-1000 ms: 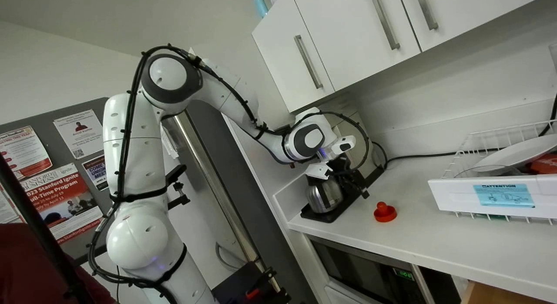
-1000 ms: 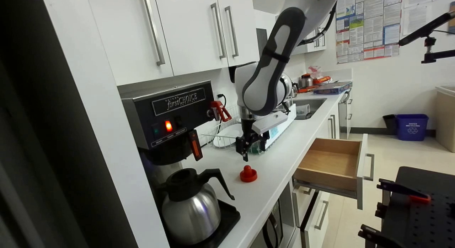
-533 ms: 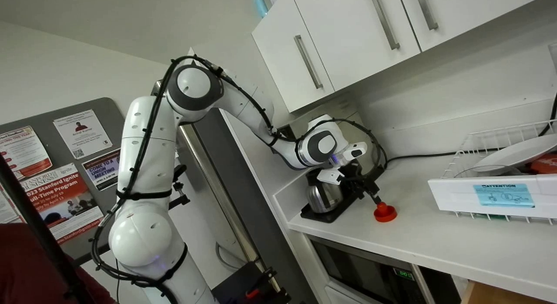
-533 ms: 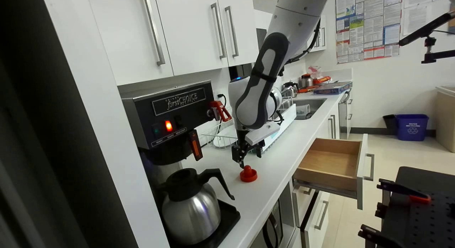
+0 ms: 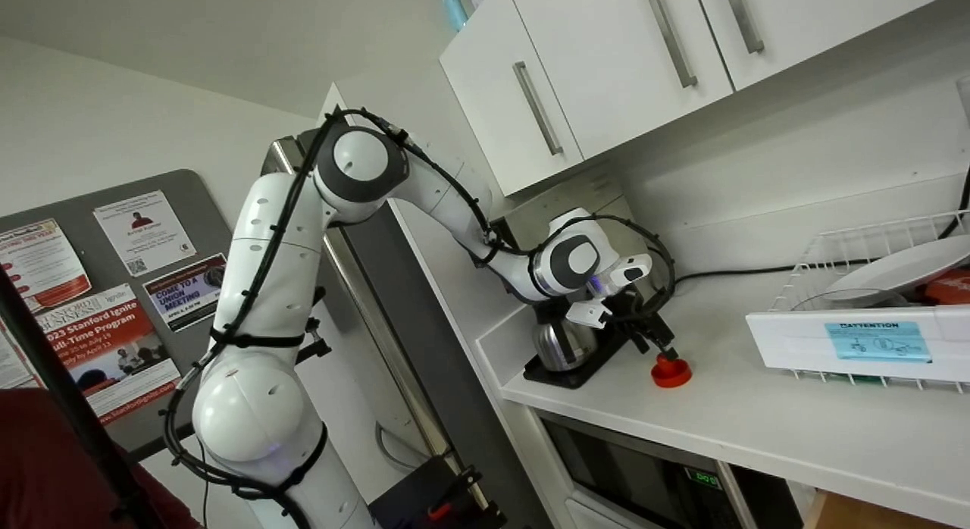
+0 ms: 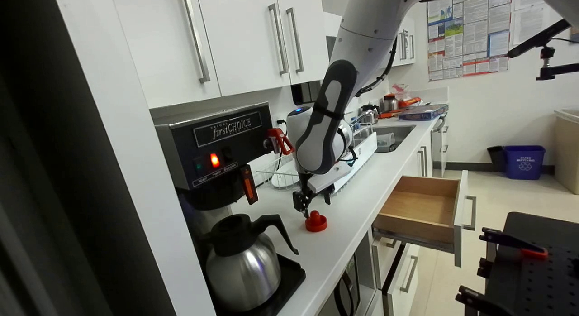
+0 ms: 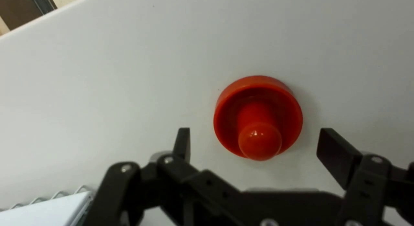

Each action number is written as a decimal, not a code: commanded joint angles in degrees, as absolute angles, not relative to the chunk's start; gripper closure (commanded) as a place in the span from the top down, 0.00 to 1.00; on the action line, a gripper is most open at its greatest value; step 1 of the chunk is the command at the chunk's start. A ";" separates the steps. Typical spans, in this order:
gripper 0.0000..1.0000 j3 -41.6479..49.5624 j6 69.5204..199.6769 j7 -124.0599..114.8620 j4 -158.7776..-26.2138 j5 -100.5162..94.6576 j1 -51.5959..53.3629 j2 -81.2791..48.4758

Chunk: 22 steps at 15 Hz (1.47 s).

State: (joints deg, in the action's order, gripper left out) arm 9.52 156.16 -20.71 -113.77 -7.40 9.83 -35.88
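The gripper (image 7: 255,138) had its two fingers (image 7: 336,158) apart, near one red knobbed disc (image 7: 258,141). One coffee machine (image 6: 253,153) carried the name "firstCHOICE"; one blue label (image 5: 879,341) said "ATTENTION".

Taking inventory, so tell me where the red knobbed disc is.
The red knobbed disc sits on the counter, right of the steel pot in an exterior view; the wrist view shows it right of centre, between the fingers of the open claw.

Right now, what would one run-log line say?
end effector: open, holding nothing | nearest: red knobbed disc, upright on white counter | nearby: coffee pot, dish rack
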 commanded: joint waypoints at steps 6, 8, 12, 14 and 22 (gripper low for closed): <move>0.70 11.48 154.27 -22.91 -109.94 -6.74 11.56 -39.50; 0.54 11.57 154.11 -23.20 -109.66 -6.67 11.67 -39.85; 0.23 11.52 154.00 -24.00 -109.33 -6.58 11.94 -40.24; 0.13 12.07 153.53 -25.19 -110.22 -6.75 12.70 -39.05; 0.13 24.58 153.54 -35.37 -124.72 -12.01 16.74 -23.78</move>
State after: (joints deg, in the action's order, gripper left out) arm 19.57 155.07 -30.72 -117.69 -8.50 15.22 -31.69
